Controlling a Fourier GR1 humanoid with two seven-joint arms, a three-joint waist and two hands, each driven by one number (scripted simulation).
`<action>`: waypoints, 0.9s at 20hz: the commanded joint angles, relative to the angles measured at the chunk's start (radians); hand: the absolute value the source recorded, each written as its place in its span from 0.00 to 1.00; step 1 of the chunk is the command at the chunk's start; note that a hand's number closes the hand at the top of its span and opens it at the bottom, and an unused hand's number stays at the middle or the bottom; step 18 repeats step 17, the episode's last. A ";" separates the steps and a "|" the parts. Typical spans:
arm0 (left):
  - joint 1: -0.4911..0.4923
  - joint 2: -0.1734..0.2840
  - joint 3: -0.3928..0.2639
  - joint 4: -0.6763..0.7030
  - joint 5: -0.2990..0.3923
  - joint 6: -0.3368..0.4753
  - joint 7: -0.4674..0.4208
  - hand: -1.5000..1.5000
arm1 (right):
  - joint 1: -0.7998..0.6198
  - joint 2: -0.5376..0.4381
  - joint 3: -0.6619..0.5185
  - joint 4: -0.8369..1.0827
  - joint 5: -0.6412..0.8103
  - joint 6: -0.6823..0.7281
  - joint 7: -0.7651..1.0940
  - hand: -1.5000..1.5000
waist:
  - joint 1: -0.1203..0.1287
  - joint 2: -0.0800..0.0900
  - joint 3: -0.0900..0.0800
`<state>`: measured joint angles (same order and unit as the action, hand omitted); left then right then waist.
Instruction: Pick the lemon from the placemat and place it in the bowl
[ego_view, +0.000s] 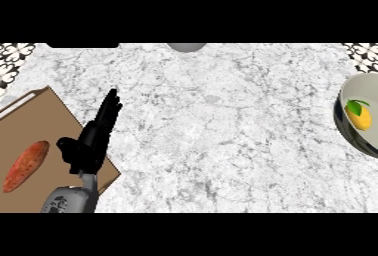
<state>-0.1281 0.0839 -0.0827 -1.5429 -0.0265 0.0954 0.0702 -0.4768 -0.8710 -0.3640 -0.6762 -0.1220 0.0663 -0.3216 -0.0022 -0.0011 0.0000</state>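
A yellow lemon (359, 115) with a green leaf lies inside the pale bowl (353, 91) at the right edge of the head view, which cuts the bowl off. The brown placemat (46, 112) lies at the left, with an orange-red sweet potato (26, 166) on it. My left hand (88, 142) stands open over the placemat's right edge, fingers straight and pointing up and away, holding nothing. It is far to the left of the bowl. The right hand does not show.
The counter is white-grey marble (214, 130). A grey round object (186, 46) pokes in at the top middle, and a dark strip (81, 45) sits at the top left. Patterned tiles (16, 55) show in both top corners.
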 joint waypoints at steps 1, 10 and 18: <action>0.048 0.002 -0.007 -0.034 0.003 -0.018 -0.012 0.50 | 0.013 -0.038 -0.072 0.027 -0.078 0.095 0.028 0.00 | 0.004 0.000 0.000; 0.015 -0.025 -0.016 -0.035 -0.023 0.003 0.019 0.50 | 0.247 -0.085 -0.183 0.025 -0.195 0.365 -0.105 0.00 | -0.004 0.000 0.000; 0.026 -0.012 0.019 -0.042 -0.006 -0.026 -0.005 0.50 | 0.293 -0.017 -0.156 0.007 -0.145 0.343 -0.182 0.00 | 0.003 0.001 0.000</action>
